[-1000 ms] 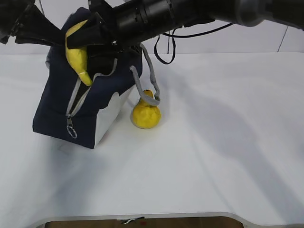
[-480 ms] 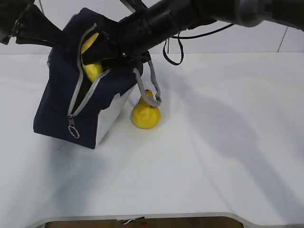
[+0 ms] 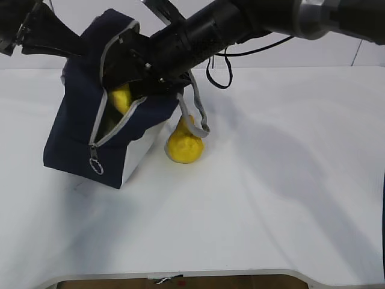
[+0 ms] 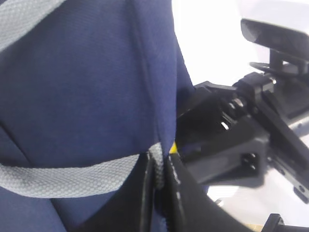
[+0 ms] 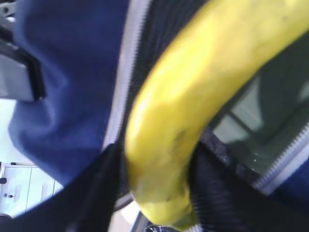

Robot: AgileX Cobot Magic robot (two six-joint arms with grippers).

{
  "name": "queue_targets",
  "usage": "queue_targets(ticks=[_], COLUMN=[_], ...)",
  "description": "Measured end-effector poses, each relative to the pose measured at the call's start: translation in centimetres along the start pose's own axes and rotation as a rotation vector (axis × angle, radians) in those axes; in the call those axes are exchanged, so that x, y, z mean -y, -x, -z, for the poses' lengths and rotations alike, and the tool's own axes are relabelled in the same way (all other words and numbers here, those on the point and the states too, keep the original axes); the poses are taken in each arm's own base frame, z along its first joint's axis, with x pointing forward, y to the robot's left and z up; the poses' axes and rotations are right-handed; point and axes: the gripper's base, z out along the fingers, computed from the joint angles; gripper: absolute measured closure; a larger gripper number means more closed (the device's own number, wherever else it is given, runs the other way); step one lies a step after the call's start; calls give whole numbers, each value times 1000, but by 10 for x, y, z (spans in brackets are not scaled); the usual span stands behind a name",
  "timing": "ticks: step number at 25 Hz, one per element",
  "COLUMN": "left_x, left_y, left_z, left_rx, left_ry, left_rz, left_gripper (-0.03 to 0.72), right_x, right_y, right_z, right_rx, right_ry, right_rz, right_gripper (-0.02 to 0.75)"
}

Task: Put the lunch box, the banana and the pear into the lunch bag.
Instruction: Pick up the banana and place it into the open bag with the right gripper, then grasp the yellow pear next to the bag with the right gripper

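Navy-blue fabric formed the large boxy lunch bag (image 3: 84,135), which stood at the left of the white table (image 3: 271,198) with its grey zipper (image 3: 114,129) parted and its white lower side panel facing the camera. A grey webbing handle (image 3: 195,111) hung down its right side. The long curved yellow banana (image 3: 122,97) lay inside the mouth of the bag, with only part of it showing through the zipper gap. The right gripper (image 5: 154,188) reached into that opening from above; in the right wrist view its black fingers (image 5: 104,186) flanked the banana's end (image 5: 164,179) closely on both sides, but whether they pressed on it or had let go could not be told. Beneath the fruit a pale sage-green lid (image 5: 246,135) of the lunch box was visible in the bag's depth. The left gripper (image 4: 159,179) was pinched narrowly on the bag's fabric and grey edging (image 4: 58,181), holding the top flap up at the upper left. The squat yellow pear (image 3: 185,144) with bumpy skin sat on the table just beside the bag's right side, under the hanging handle.
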Motion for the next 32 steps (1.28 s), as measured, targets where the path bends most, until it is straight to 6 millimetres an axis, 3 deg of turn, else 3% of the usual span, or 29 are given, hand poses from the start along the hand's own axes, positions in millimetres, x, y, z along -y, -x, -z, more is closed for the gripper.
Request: queue_targets(ticks=[4, 11, 19, 27, 29, 32], left_x=[0, -2, -16, -34, -35, -36], left_y=[0, 0, 1, -2, -2, -2], left_z=[0, 3, 16, 29, 30, 31], left_rx=[-4, 1, 18, 5, 5, 8], left_ry=[-3, 1, 31, 120, 125, 129], left_rz=[0, 4, 29, 35, 37, 39], left_gripper=[666, 666, 666, 666, 666, 666], right_x=[-3, -26, -32, -67, -66, -50], right_y=[-2, 11, 20, 21, 16, 0], right_z=[1, 19, 45, 111, 117, 107], right_rx=[-28, -73, -99, -53, -68, -151], right_ry=[19, 20, -217, -543, -594, -615], right_rz=[3, 134, 232, 299, 284, 233], right_gripper=[225, 214, 214, 214, 214, 214])
